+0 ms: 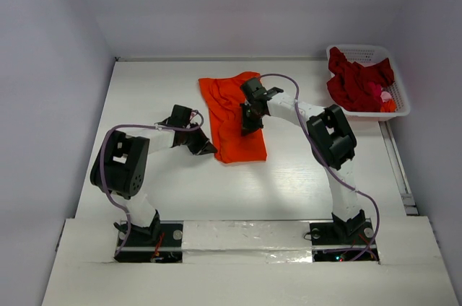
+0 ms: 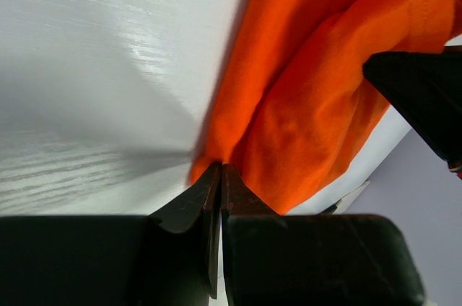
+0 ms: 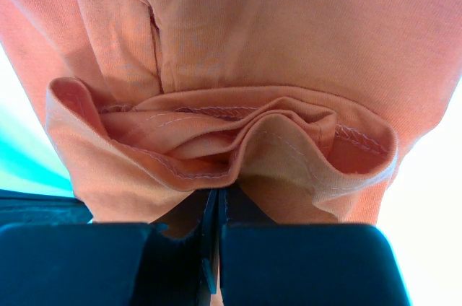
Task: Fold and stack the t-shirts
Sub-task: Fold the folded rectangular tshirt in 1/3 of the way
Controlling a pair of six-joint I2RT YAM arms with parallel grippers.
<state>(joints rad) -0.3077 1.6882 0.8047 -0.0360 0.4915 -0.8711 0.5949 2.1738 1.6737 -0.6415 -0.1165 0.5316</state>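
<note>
Pinching the orange t-shirt [image 1: 228,107], left fingers [image 2: 191,208] and right fingers [image 3: 186,218] closed.

Nothing readable is showing on the bright orange cloth t-shirt [image 1: 225,102] or elsewhere: no text, brand, number or sign.

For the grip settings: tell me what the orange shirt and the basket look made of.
Orange shirt: soft knit cloth, likely cotton jersey, matte; fine knit texture and stitched hems show. Basket: probably white plastic, smooth; rigid moulded lattice walls.
</note>
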